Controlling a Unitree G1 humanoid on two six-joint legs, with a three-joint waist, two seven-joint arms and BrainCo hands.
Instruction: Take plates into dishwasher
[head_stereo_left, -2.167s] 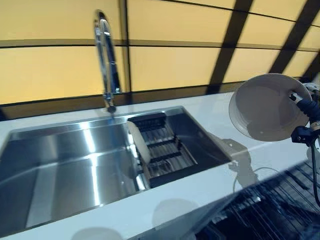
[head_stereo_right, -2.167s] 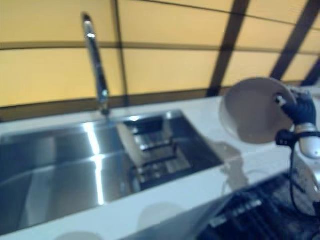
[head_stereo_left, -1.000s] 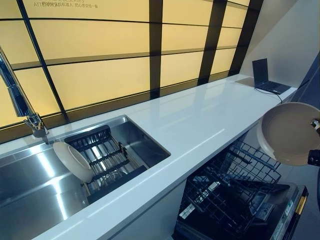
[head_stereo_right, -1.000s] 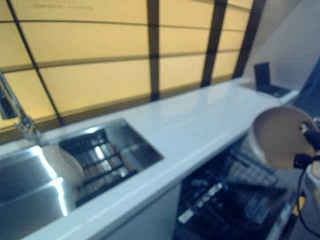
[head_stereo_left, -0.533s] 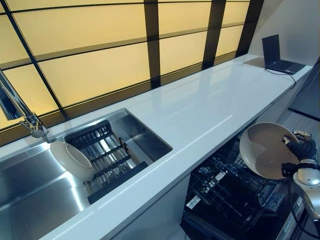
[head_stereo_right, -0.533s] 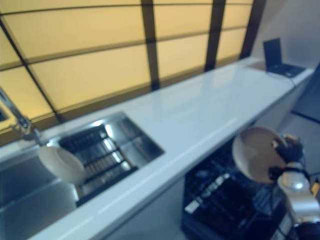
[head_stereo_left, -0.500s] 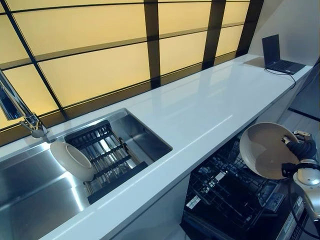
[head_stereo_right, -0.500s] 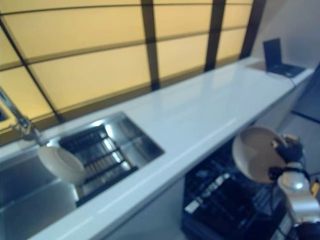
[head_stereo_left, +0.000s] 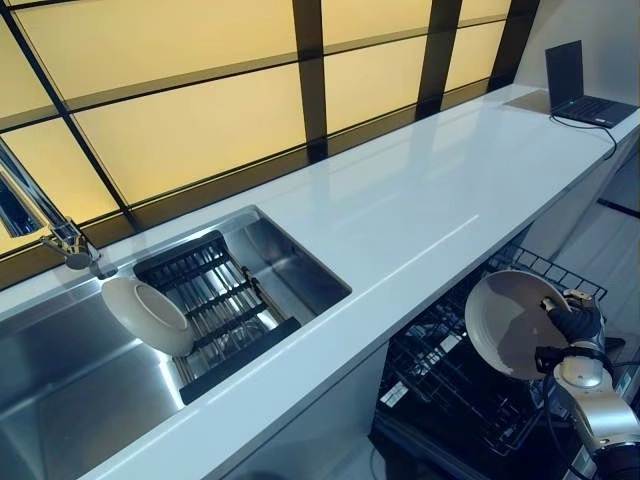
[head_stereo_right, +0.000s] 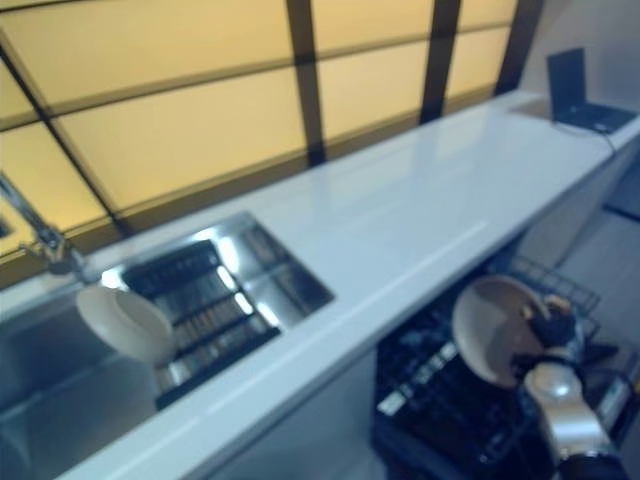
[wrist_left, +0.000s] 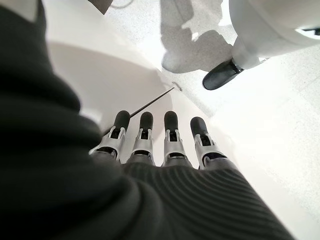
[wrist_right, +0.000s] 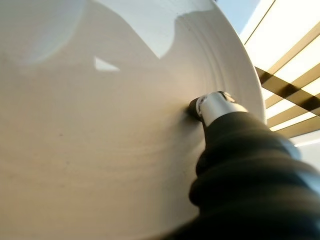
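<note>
The long white counter (head_stereo_left: 420, 215) runs the length of the room, with the steel sink (head_stereo_left: 60, 390) sunk into it and the dishwasher (head_stereo_left: 470, 400) pulled open below its front edge, dark wire rack out. In the sink's black rack (head_stereo_left: 215, 300) a second plate (head_stereo_left: 148, 316) stands on edge, waiting. The plate (head_stereo_left: 505, 322) in play hangs tilted above the dishwasher rack, face turned up toward my head camera, pinched at its right rim by the right hand (head_stereo_left: 574, 326): thumb pressed on the inner face, fingers hidden behind. It looks like glazed ceramic, so I'd judge it stiff, fairly heavy for a rim pinch, slick, and likely to chip if it knocks the wires. The rim is the only sensible hold, and it wants lowering gently between the tines. The left hand (wrist_left: 165, 142) hangs idle by the floor, fingers straight, holding nothing.
</note>
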